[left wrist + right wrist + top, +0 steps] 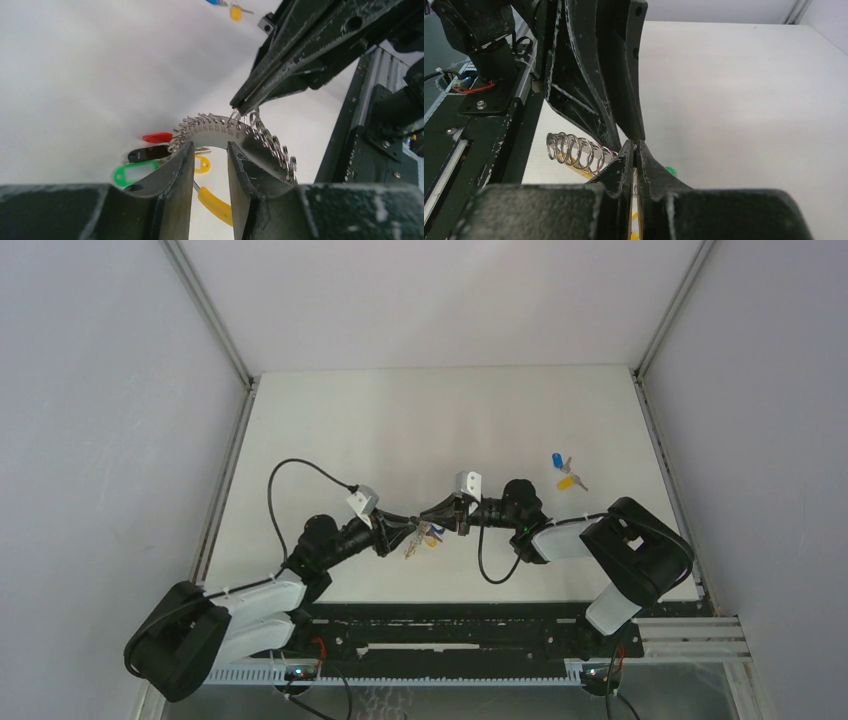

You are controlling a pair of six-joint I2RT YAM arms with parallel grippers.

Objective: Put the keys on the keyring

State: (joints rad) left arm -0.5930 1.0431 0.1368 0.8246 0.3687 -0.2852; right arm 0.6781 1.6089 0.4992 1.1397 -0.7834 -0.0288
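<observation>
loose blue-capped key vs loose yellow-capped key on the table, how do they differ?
Colour: the small silver key with a blue plastic cap against the small silver key with a yellow plastic cap. Position: the blue-capped key lies farther from the arm bases, the yellow-capped key nearer. Shared: both lie on the white table near its right edge, neither on the silver keyring with coloured tags.

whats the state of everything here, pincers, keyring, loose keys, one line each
left pincer: still closing on the keyring, at its numbered plate
right pincer: shut on one of the keyring's small loops
keyring: held by the right pincer, coloured tags attached
blue key: loose on the table, not on the keyring
yellow key: loose on the table beside the blue key, not on the keyring
</observation>
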